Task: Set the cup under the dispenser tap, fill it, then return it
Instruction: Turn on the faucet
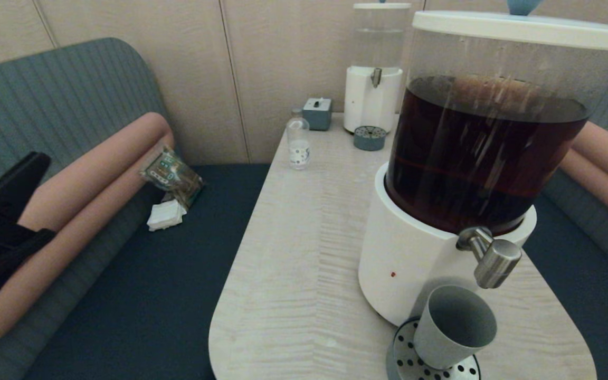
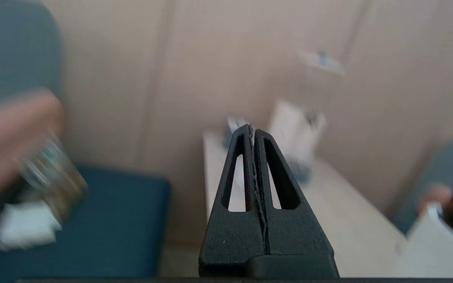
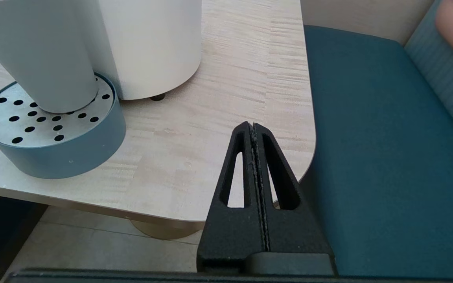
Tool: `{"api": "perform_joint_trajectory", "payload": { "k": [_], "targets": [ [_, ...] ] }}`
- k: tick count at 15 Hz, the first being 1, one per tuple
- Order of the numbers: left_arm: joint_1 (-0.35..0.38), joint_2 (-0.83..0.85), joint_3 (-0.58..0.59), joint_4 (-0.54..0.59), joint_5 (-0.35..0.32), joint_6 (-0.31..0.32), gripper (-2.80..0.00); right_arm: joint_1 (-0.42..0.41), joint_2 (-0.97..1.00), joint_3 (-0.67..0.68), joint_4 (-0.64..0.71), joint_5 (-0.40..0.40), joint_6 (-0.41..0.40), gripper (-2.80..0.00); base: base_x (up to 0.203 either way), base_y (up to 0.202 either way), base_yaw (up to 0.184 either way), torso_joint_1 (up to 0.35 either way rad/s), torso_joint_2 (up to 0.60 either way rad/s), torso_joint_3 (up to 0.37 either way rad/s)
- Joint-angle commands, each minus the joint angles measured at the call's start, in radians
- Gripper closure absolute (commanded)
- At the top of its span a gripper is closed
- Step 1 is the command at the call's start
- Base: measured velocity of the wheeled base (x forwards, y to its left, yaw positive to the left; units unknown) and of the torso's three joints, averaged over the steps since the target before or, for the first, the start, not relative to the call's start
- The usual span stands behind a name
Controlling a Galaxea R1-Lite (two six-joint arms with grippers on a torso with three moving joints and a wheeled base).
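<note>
The grey cup (image 1: 454,327) stands on the round perforated drip tray (image 1: 404,364) right below the brushed-steel dispenser tap (image 1: 494,261) of the large dispenser (image 1: 483,153), whose tank holds dark brown liquid. The cup's inside shows plain grey. In the right wrist view the cup (image 3: 41,59) sits on the tray (image 3: 65,157) against the white base (image 3: 151,43). My right gripper (image 3: 253,125) is shut and empty, low by the table's near right corner, apart from the cup. My left gripper (image 2: 252,127) is shut and empty, held over the bench far to the left (image 1: 40,158).
At the table's far end stand a small clear labelled bottle (image 1: 298,142), a small grey box (image 1: 317,113) and a smaller clear-liquid dispenser (image 1: 375,68) with its own tray (image 1: 370,138). A snack packet (image 1: 172,174) and white napkin (image 1: 165,215) lie on the left bench.
</note>
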Motion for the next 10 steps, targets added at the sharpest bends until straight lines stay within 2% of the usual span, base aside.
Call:
{"api": "perform_joint_trajectory", "payload": {
  "k": [1, 6, 8, 10],
  "targets": [
    [0.057, -0.14, 0.025, -0.008, 0.0, -0.003, 0.0, 0.0, -0.002, 0.009, 0.0, 0.0, -0.001, 0.0, 0.0, 0.0, 0.0, 0.0, 0.0, 0.0],
    [0.099, -0.51, 0.089, 0.02, 0.013, -0.013, 0.0, 0.0, -0.003, 0.009, 0.0, 0.0, -0.001, 0.0, 0.0, 0.0, 0.0, 0.0, 0.0, 0.0],
    [0.102, -0.674, 0.085, 0.105, 0.03, -0.02, 0.0, 0.0, -0.003, 0.009, 0.0, 0.0, -0.001, 0.0, 0.0, 0.0, 0.0, 0.0, 0.0, 0.0],
    [0.103, -0.835, 0.072, 0.255, 0.039, -0.024, 0.0, 0.0, -0.003, 0.009, 0.0, 0.0, -0.001, 0.0, 0.0, 0.0, 0.0, 0.0, 0.0, 0.0]
  ]
}}
